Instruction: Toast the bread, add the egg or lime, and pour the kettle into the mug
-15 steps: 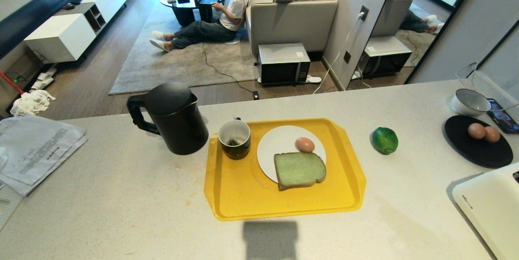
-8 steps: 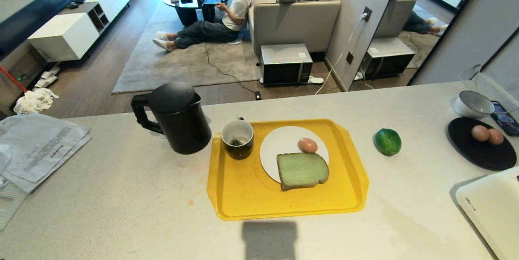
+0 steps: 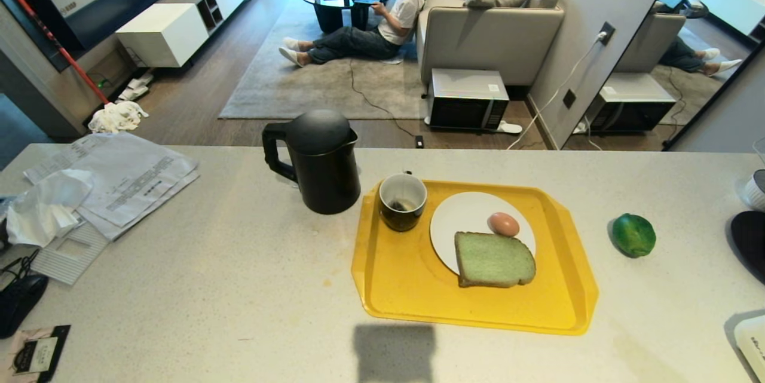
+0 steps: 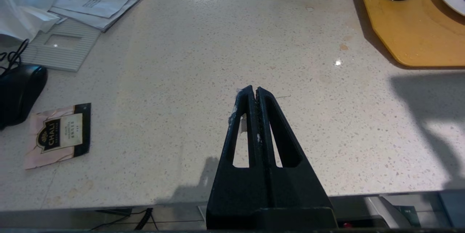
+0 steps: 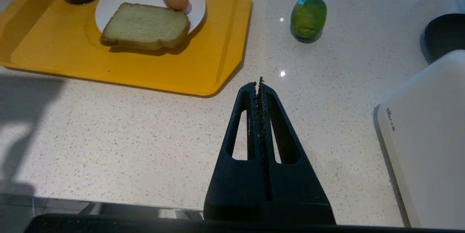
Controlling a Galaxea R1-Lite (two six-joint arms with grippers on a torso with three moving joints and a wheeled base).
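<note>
So, table (image 3: 239, 287): pale speckled stone; I read places as a clock on the head view.
Tray (image 3: 406, 287): yellow, at about 4 o'clock from the middle of the table, carrying mug and plate.
Kettle (image 3: 323, 162): black, upright on the table at 10 o'clock from the tray and just beside it, loop handle toward 9. I judge it heaviest, more so if filled; I'd take it by the handle.
Plate (image 3: 460, 215): white, on the tray, under the egg and part of the bread.
Bread (image 3: 493, 259): at the plate's 5 o'clock edge, overhanging onto the tray. Probably soft and light; I'd pinch gently across the crust edges.
Mug (image 3: 403, 202): at the tray's 11 o'clock corner, teabag inside.
Lime (image 3: 633, 235): on the table at 3 o'clock from the tray, well apart. Likely firm, glossy, prone to roll.
Egg (image 3: 504, 223): touching the bread's far edge. Fragile, I think; light squeeze across the middle.
Left gripper (image 4: 253, 89): clenched, empty, over bare table.
Right gripper (image 5: 259, 84): clenched, empty, near the tray's corner.
</note>
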